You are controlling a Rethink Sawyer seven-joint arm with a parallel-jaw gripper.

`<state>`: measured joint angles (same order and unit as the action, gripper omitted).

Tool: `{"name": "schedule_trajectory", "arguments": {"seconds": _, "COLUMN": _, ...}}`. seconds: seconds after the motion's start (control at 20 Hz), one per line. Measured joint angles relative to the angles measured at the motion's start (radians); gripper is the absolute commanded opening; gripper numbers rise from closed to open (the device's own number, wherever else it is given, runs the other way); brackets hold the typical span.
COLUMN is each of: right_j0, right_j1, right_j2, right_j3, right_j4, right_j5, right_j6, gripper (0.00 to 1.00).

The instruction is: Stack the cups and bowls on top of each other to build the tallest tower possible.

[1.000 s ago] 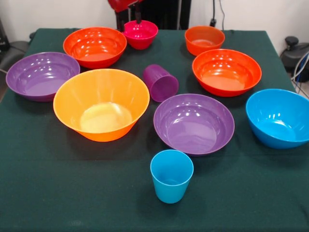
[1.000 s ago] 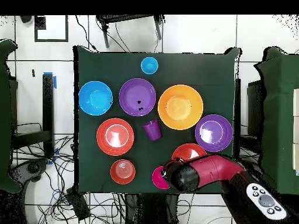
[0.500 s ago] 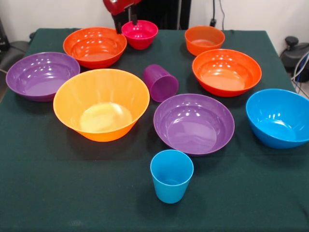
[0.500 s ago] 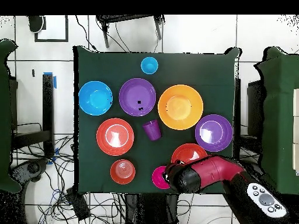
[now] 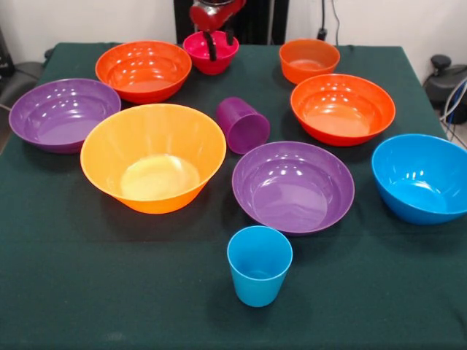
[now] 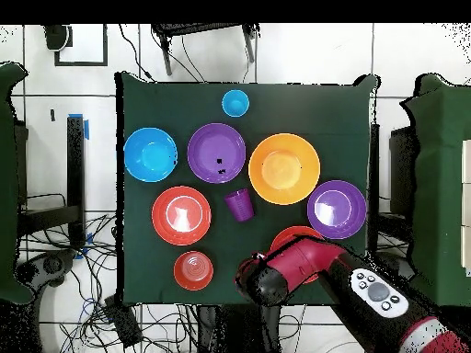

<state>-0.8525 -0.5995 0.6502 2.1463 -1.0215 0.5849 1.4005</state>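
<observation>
**Claw over the small magenta bowl; nothing stacked**

Front view, left to right. One purple bowl (image 5: 63, 114) sits at the left edge of the green tabletop (image 5: 109, 292), mouth up. Behind it stands a red-orange bowl (image 5: 143, 69), and in front of that the big deep orange bowl (image 5: 153, 157), both with their openings upward. The small magenta bowl (image 5: 211, 51) rests at the far edge; the claw (image 5: 219, 44) reaches down into it with two dark fingers (image 5: 211, 45) parted, one on each side of the bowl's middle, gripping nothing that can be seen. The purple cup (image 5: 242, 125) lies tipped on its side between the bowls, its long axis running from far left to near right, with the open mouth towards the camera. The light blue cup (image 5: 259, 265) stands upright near the front edge, mouth up, long axis vertical. Just behind it is the second purple bowl (image 5: 293, 186), then the small orange bowl (image 5: 309, 60) at the far edge, the second red-orange bowl (image 5: 342, 108), and the blue bowl (image 5: 422, 177) at the right edge. All items lie apart.

Compared with half a second ago, the claw has shifted from the magenta bowl's left rim to above its centre; in the overhead view the arm (image 6: 304, 267) now covers that bowl. Bowls and cups are unmoved.
</observation>
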Motion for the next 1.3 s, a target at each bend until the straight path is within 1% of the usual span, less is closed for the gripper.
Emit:
{"name": "schedule_trajectory", "arguments": {"seconds": 0.1, "right_j0": 0.007, "right_j1": 0.0, "right_j2": 0.009, "right_j3": 0.003, "right_j4": 0.0, "right_j5": 0.0, "right_j6": 0.0, "gripper": 1.0}}
{"name": "schedule_trajectory", "arguments": {"seconds": 0.25, "right_j0": 0.007, "right_j1": -0.006, "right_j2": 0.044, "right_j3": 0.009, "right_j4": 0.002, "right_j5": 0.0, "right_j6": 0.0, "gripper": 1.0}}
{"name": "schedule_trajectory", "arguments": {"seconds": 0.3, "right_j0": 0.005, "right_j1": -0.008, "right_j2": 0.052, "right_j3": 0.009, "right_j4": 0.004, "right_j5": 0.0, "right_j6": 0.0, "gripper": 1.0}}
{"name": "schedule_trajectory", "arguments": {"seconds": 0.35, "right_j0": -0.005, "right_j1": -0.015, "right_j2": 0.076, "right_j3": 0.01, "right_j4": 0.012, "right_j5": 0.0, "right_j6": 0.0, "gripper": 1.0}}
{"name": "schedule_trajectory", "arguments": {"seconds": 0.55, "right_j0": -0.022, "right_j1": -0.024, "right_j2": 0.113, "right_j3": 0.01, "right_j4": 0.02, "right_j5": 0.0, "right_j6": 0.0, "gripper": 1.0}}
{"name": "schedule_trajectory", "arguments": {"seconds": 0.8, "right_j0": -0.024, "right_j1": -0.011, "right_j2": 0.133, "right_j3": 0.01, "right_j4": 0.019, "right_j5": 0.0, "right_j6": 0.0, "gripper": 1.0}}
{"name": "schedule_trajectory", "arguments": {"seconds": 1.05, "right_j0": -0.001, "right_j1": 0.009, "right_j2": 0.134, "right_j3": 0.01, "right_j4": 0.017, "right_j5": 0.0, "right_j6": 0.0, "gripper": 1.0}}
{"name": "schedule_trajectory", "arguments": {"seconds": 1.3, "right_j0": 0.067, "right_j1": 0.028, "right_j2": 0.135, "right_j3": 0.01, "right_j4": -0.003, "right_j5": 0.0, "right_j6": 0.0, "gripper": 1.0}}
